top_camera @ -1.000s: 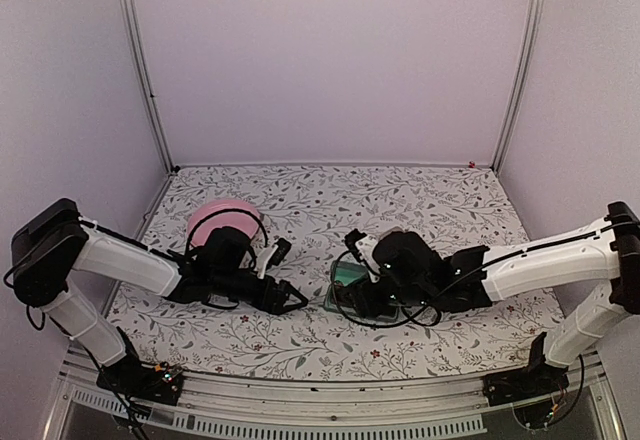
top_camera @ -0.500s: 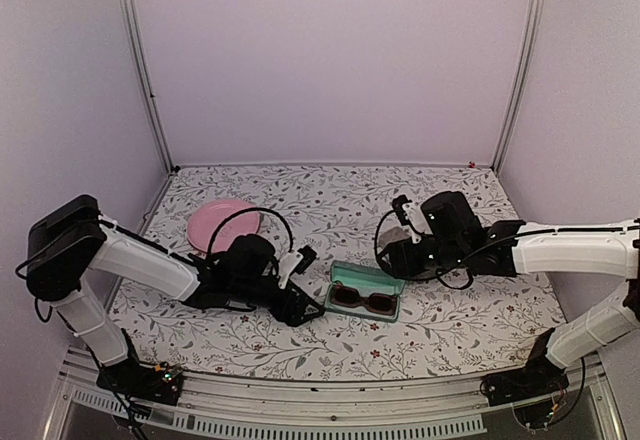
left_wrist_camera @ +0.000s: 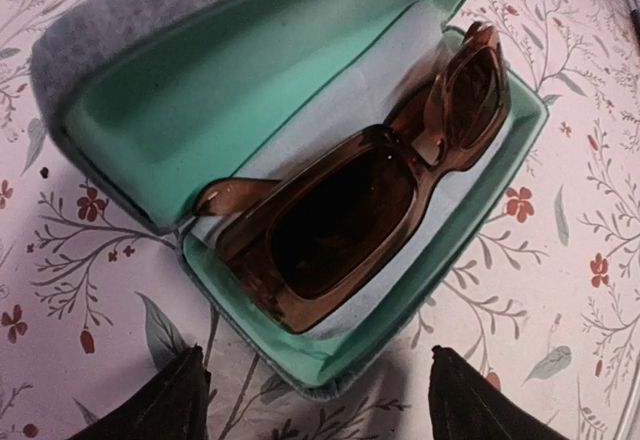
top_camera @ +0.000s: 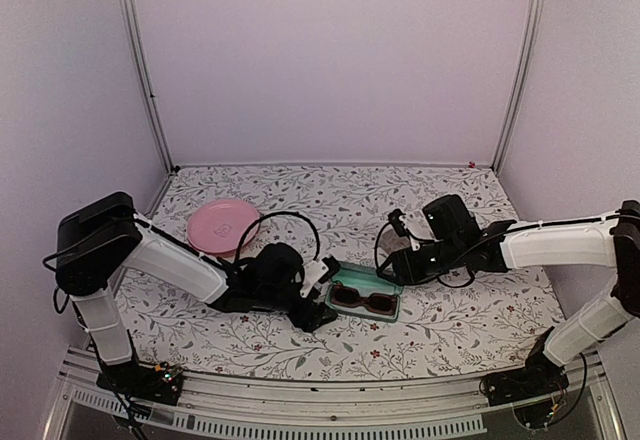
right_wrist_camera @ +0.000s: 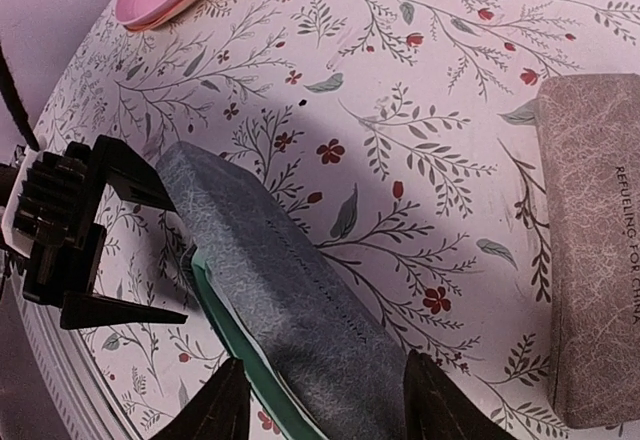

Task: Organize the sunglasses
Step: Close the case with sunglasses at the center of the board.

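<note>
Floral cloth covers the table (top_camera: 300,195), lilac walls all round, and both arms are low over the middle. Right at the centre sits the blue-grey case (top_camera: 372,279), lid up, mint lining showing. The sunglasses (top_camera: 362,301) lie inside it, and the left wrist view is superb: chunky translucent brown frame, dark lenses, folded and resting on the tray of the case (left_wrist_camera: 230,90), one end tipped up toward the far corner. The sunglasses (left_wrist_camera: 350,215) fill almost the whole tray.

The left gripper (top_camera: 324,298) hovers just beside the case's left end, fingers spread wide and holding nothing, both tips apart from the case in its own camera. The right gripper (top_camera: 402,263) is behind the raised lid, its fingers (right_wrist_camera: 225,405) also parted, the lid's outer shell (right_wrist_camera: 280,280) running between them; whether they touch it, I cannot tell. A closed grey-brown case (right_wrist_camera: 590,260) lies just beyond. A pink plate (top_camera: 223,225) sits well off to the left.
</note>
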`<action>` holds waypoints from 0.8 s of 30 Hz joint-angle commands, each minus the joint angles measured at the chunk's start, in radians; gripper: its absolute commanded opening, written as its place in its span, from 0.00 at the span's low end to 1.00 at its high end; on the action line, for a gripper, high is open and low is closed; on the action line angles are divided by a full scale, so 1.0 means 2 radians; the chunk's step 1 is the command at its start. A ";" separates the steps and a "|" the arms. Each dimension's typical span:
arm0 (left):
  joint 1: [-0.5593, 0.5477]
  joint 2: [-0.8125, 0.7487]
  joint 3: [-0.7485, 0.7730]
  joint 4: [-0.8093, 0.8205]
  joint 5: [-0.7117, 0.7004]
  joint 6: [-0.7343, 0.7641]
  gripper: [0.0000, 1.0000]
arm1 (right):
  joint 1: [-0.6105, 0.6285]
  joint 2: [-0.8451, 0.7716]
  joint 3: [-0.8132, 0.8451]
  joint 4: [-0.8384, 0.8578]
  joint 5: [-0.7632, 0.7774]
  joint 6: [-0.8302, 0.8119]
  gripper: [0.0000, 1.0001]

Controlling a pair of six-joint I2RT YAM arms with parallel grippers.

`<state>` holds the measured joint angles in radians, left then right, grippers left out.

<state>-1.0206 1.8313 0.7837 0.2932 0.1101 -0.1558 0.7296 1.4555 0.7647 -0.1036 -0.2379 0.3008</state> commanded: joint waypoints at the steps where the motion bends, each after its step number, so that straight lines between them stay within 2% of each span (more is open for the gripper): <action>1: -0.012 0.022 0.009 -0.015 -0.029 0.021 0.75 | -0.004 0.013 -0.008 0.031 -0.039 0.003 0.50; 14: -0.019 0.048 0.004 0.004 -0.052 0.016 0.65 | 0.000 0.010 -0.048 0.076 -0.056 0.032 0.30; 24: -0.019 0.053 -0.015 0.038 -0.054 0.001 0.60 | 0.055 -0.001 -0.065 0.080 -0.002 0.047 0.25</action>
<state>-1.0473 1.8862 0.7876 0.3901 0.0055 -0.1181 0.7830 1.4528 0.6659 0.0788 -0.2764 0.3668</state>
